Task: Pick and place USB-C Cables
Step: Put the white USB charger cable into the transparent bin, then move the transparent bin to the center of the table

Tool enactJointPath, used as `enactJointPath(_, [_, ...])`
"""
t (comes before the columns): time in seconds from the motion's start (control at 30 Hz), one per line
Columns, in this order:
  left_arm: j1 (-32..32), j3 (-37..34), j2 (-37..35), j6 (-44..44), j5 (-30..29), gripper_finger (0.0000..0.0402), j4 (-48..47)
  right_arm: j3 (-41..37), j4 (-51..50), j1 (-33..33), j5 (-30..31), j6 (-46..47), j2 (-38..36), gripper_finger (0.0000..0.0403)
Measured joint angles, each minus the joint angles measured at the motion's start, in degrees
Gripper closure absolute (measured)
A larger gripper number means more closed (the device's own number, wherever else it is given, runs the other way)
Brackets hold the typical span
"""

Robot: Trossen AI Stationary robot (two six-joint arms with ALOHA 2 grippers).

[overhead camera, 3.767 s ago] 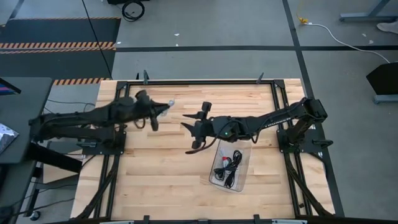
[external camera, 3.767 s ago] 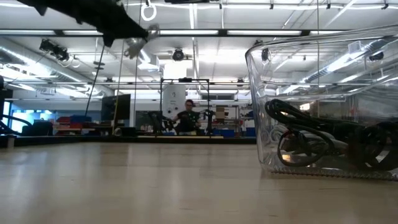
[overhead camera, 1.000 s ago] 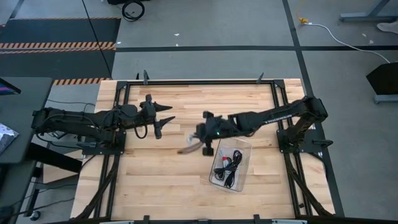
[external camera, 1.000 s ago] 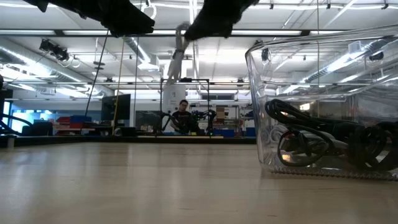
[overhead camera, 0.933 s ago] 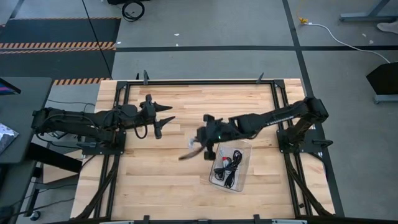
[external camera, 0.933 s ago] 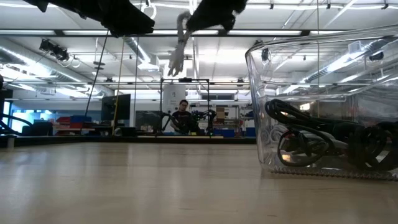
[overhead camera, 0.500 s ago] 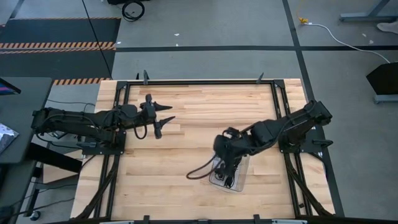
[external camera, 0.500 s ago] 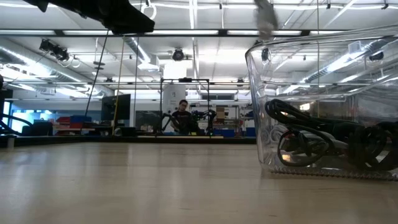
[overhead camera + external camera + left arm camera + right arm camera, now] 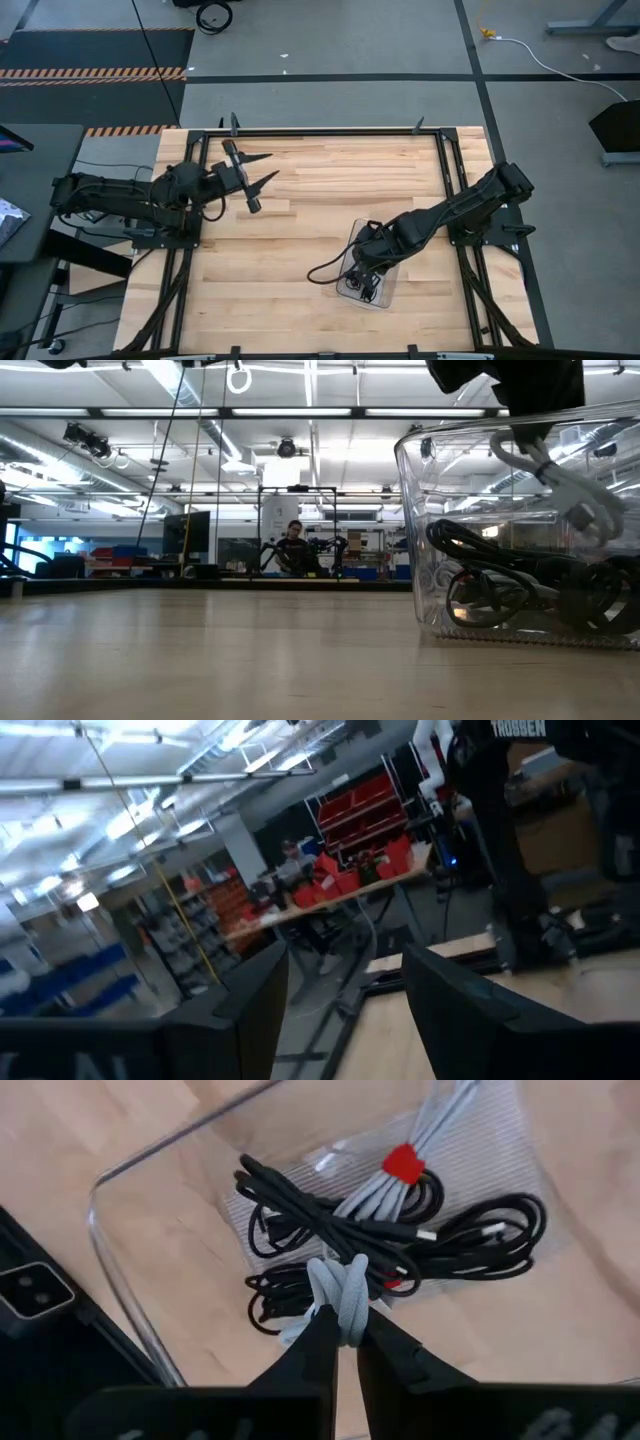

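Observation:
A clear plastic container (image 9: 388, 288) stands on the wooden table, near the right. It holds several coiled black USB-C cables (image 9: 300, 1230) and a white one with a red tie (image 9: 403, 1165). My right gripper (image 9: 342, 1335) hovers over the container, shut on a grey-white USB-C cable (image 9: 340, 1295). The arm's own black wire loops out to the container's left. In the low view the cable (image 9: 560, 485) hangs inside the container wall (image 9: 420, 540). My left gripper (image 9: 250, 180) is open in the air at the far left, holding nothing. My right gripper pinches the grey-white cable at a twisted, doubled-over stretch (image 9: 340, 1302) between its two fingers, coming from above and pointing down. The held part hangs below the fingers (image 9: 315, 1350) over the black cables in the container.
A black metal frame (image 9: 320, 131) runs around the table's edges. Bare wood lies between the two arms and in front of the container. The low view shows a room with a person far behind the table.
My right gripper has carried the grey-white cable from the table's middle toward the near right and down over the container. The cable's held part now hangs inside it. My left gripper has drawn back slightly toward the far left and turned.

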Motion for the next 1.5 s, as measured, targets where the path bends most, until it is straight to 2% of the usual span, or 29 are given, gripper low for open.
enactJointPath(0.2, [0.13, 0.0, 0.02, 6.7, -0.02, 0.0198, -0.04, -1.51, 4.81, 0.02, 0.15, 2.09, 0.01, 0.0368])
enactJointPath(0.43, [0.13, 0.0, 0.04, 10.91, 0.02, 0.0198, 3.22, -1.48, 6.03, 0.02, 3.43, 3.59, 0.01, 0.0316])
enactJointPath(0.63, [0.13, 0.0, 0.04, 11.06, 0.02, 0.0198, 3.23, -1.48, 6.27, 0.67, 2.01, 3.65, 0.36, 0.0272])
enactJointPath(0.8, [0.1, 0.0, 0.04, 10.32, -1.78, 0.0198, 2.59, -1.48, 6.17, 0.65, 5.14, 1.03, 0.36, 0.0247])
enactJointPath(1.03, [-0.11, -0.02, 0.07, 2.24, -1.77, 0.0198, 0.09, -1.48, 6.04, -0.45, 8.39, -7.09, 0.36, 0.0244])
enactJointPath(1.17, [-0.62, -0.02, 0.07, -5.03, 3.01, 0.0198, -1.01, -1.48, 8.32, -1.17, 9.58, -13.8, 0.35, 0.0248])
enactJointPath(1.4, [-3.7, -0.02, 0.07, -18.43, 15.01, 0.0198, -3.0, -1.48, 17.25, -3.59, 12.5, -28.63, -1.32, 0.0249])
enactJointPath(1.5, [-5.45, -0.04, 0.07, -22.58, 17.43, 0.0198, -6.27, -1.48, 19.18, -5.49, 12.62, -33.45, -2.98, 0.025])
